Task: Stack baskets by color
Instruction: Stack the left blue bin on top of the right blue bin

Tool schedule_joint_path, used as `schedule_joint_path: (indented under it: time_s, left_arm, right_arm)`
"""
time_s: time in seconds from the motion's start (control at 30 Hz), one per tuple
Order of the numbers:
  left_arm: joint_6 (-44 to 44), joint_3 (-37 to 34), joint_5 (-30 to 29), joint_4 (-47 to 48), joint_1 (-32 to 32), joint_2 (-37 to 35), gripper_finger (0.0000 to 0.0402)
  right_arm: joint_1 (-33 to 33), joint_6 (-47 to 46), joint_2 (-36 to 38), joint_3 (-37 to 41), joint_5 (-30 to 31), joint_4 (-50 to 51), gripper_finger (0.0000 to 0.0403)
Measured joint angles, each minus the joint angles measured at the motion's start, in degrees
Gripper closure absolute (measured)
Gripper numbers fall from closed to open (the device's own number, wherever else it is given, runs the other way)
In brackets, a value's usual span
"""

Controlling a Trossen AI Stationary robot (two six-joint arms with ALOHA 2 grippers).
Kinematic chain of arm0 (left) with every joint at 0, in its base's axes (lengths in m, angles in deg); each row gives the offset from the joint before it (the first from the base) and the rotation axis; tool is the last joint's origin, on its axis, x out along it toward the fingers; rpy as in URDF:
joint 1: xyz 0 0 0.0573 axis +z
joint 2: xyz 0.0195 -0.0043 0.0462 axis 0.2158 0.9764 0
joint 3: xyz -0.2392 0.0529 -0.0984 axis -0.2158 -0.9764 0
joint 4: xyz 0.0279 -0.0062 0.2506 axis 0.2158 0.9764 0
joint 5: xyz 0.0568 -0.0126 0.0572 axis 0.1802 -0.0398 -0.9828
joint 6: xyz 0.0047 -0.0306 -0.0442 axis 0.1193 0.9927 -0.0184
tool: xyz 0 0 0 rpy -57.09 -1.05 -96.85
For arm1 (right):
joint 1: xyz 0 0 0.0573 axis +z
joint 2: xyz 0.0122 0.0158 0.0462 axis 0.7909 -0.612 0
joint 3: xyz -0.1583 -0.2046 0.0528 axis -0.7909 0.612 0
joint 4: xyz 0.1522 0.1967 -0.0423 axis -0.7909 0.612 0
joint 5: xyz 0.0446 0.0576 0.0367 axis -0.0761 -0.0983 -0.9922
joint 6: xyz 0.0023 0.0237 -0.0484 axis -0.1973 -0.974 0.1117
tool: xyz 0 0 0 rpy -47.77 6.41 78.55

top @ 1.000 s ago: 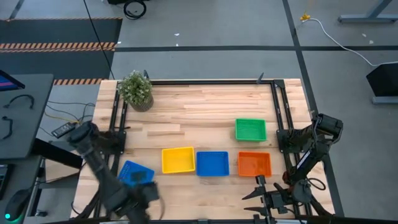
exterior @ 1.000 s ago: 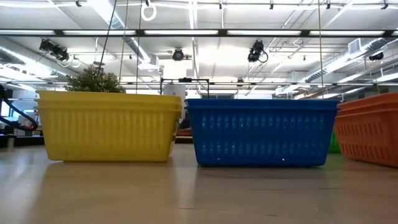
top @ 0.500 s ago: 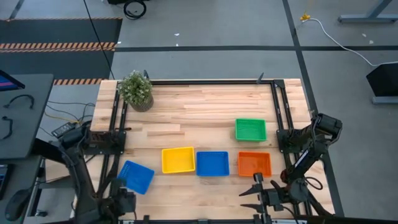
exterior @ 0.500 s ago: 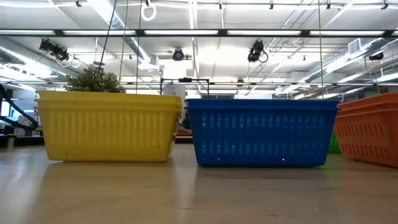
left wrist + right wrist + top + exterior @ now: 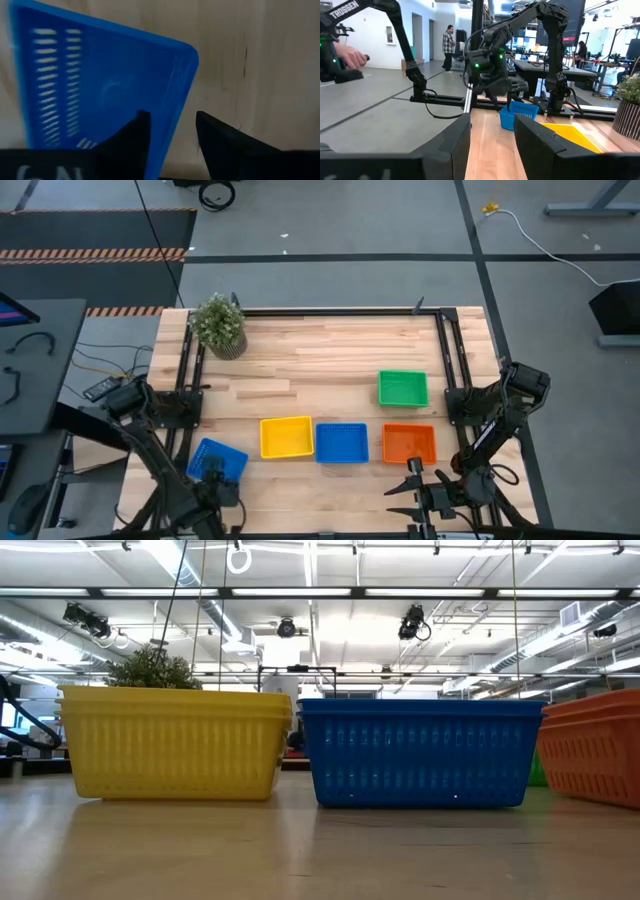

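Note:
A lone blue basket (image 5: 217,461) lies askew on its bottom at the table's near left. My left gripper (image 5: 214,478) points down over its near side, open. In the left wrist view one finger (image 5: 134,136) stands inside the basket and the other (image 5: 220,142) outside its wall (image 5: 176,107); no touch shows. A yellow basket (image 5: 286,436), a second blue basket (image 5: 341,442) and an orange basket (image 5: 409,443) stand in a row, with a green basket (image 5: 403,388) behind them. My right gripper (image 5: 410,492) waits open near the front edge.
A potted plant (image 5: 218,325) stands at the table's far left corner. Black frame rails (image 5: 452,355) run along the left, right and far edges. Bare wood lies between the plant and the green basket. People stand in the room behind the table (image 5: 449,41).
My left gripper has swung out toward the table's near left corner, then come back and sunk down over the lone blue basket's near side. The basket has kept its place.

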Motion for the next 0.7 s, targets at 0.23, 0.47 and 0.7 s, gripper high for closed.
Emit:
schedule_joint_path:
  time_s: [0.23, 0.47, 0.7]
  left_arm:
    - [-1.66, -2.68, 4.12, -1.61, 3.33, 0.00, 0.0315]
    - [-3.97, 6.13, 13.75, 6.00, 8.13, 0.01, 0.0385]
    - [-2.03, 26.26, 10.28, 17.79, 13.49, 0.00, 0.0388]
  right_arm:
    - [0.00, 0.00, 0.00, 0.00, 0.00, 0.00, 0.0246]
    - [0.02, 0.01, 0.00, 0.00, 0.00, -0.01, 0.0246]
    - [0.00, 0.05, 0.00, 0.00, 0.00, -0.01, 0.0246]
